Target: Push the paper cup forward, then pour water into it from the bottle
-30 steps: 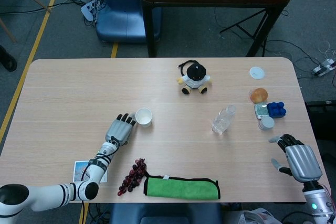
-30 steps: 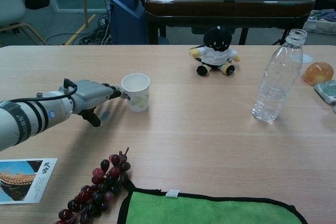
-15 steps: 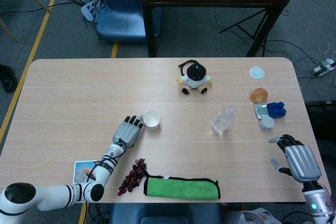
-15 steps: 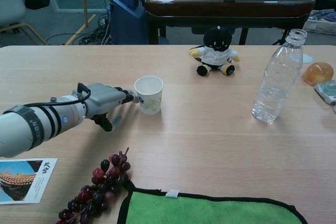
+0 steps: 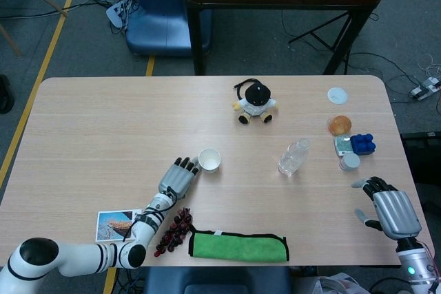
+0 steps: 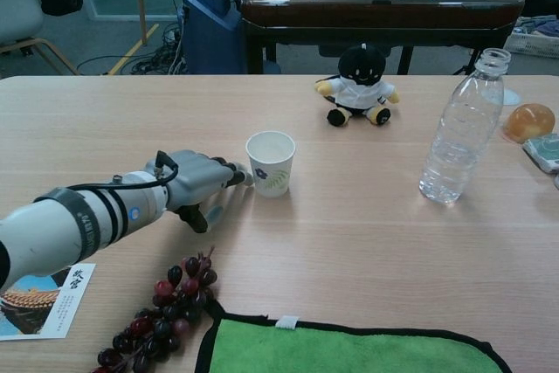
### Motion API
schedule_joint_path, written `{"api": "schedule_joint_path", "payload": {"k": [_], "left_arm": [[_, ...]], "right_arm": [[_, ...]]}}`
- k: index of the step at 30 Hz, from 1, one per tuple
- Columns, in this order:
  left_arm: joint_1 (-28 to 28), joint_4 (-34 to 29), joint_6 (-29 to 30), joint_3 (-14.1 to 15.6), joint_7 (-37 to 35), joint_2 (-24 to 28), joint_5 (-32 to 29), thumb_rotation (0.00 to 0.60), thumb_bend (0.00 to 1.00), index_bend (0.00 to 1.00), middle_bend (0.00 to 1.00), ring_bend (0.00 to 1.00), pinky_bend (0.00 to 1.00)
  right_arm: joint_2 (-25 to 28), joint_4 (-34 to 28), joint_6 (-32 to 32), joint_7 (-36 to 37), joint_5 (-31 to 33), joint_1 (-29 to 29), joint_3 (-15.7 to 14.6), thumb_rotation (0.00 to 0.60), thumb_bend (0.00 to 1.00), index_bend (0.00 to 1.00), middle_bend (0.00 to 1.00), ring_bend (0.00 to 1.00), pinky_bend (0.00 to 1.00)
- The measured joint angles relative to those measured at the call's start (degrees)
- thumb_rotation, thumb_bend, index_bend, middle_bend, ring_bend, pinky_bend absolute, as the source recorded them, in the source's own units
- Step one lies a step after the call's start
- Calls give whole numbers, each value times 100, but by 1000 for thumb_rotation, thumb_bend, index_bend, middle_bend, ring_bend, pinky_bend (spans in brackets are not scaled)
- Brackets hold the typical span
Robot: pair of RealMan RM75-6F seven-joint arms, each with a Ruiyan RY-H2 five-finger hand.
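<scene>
White paper cup [image 5: 209, 159] stands upright near the middle of the wooden table [image 5: 103, 122] in the head view, with the fingertips of the left hand [image 5: 178, 175] touching its side, fingers stretched flat and holding nothing. Right of the cup, well apart, stands the clear bottle [image 5: 293, 157], uncapped. At the table's near right corner the right hand [image 5: 387, 209] hovers with fingers loosely spread, holding nothing.

Seen from the chest view, the left hand [image 6: 199, 187] lies low on the table, fingertips against the cup [image 6: 271, 162]. The bottle [image 6: 462, 129] stands upright to the right; the right hand is out of this view
</scene>
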Motion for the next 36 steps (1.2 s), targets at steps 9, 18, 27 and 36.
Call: {"api": "schedule_joint_path", "payload": {"k": [9, 18, 27, 36], "left_arm": [[-97, -33, 50, -4, 115, -127, -46, 600, 596, 55, 0, 0, 79], [-191, -42, 89, -17, 197, -273, -66, 600, 596, 55, 0, 0, 79], [-168, -235, 268, 61, 329, -138, -52, 600, 596, 55, 0, 0, 78], [50, -1190, 840, 204, 562, 624, -67, 600, 596, 55, 0, 0, 78]], "right_arm": [[8, 10, -6, -16, -18, 8, -8, 600, 246, 343, 329, 229, 462], [7, -2, 13, -13, -35, -3, -19, 600, 247, 342, 329, 229, 462], [24, -15, 5, 2, -12, -7, -18, 600, 246, 343, 329, 229, 462], [-43, 61, -45, -33, 24, 6, -17, 600, 246, 343, 329, 229, 462]]}}
